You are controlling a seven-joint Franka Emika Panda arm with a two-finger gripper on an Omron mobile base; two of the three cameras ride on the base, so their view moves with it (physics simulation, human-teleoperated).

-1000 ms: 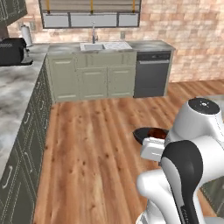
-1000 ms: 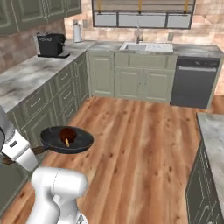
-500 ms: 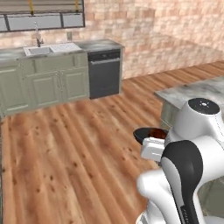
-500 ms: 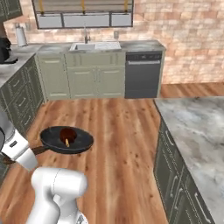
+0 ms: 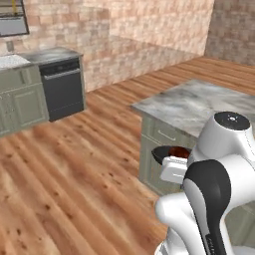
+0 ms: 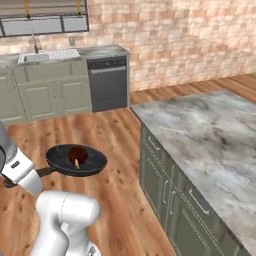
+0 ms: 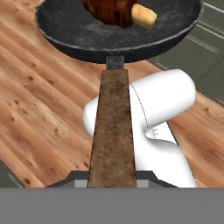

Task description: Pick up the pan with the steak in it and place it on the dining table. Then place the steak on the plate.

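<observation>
My gripper [image 7: 113, 180] is shut on the brown wooden handle [image 7: 112, 131] of the black pan [image 7: 118, 33], which I hold level above the wooden floor. The reddish-brown steak [image 7: 109, 8] lies in the pan with a pale yellow patch at its side. In the right base view the pan [image 6: 75, 161] with the steak [image 6: 76, 153] hangs in front of my gripper [image 6: 40, 173], left of the island. In the left base view the pan [image 5: 163, 153] and steak [image 5: 178, 151] peek out behind my white arm. The dining table and the plate are out of view.
A marble-topped island [image 6: 200, 125] with grey-green drawers and doors stands close on the right, also seen as the island [image 5: 199, 102] just beyond the pan. A black dishwasher [image 6: 107, 84] and a sink counter [image 6: 50, 55] line the brick back wall. Open wooden floor [image 6: 115, 130] lies between.
The whole picture has swung: the base has turned, so the sink cabinets slid left and the island came into view on the right. The pan stays held in the same place before the arm.
</observation>
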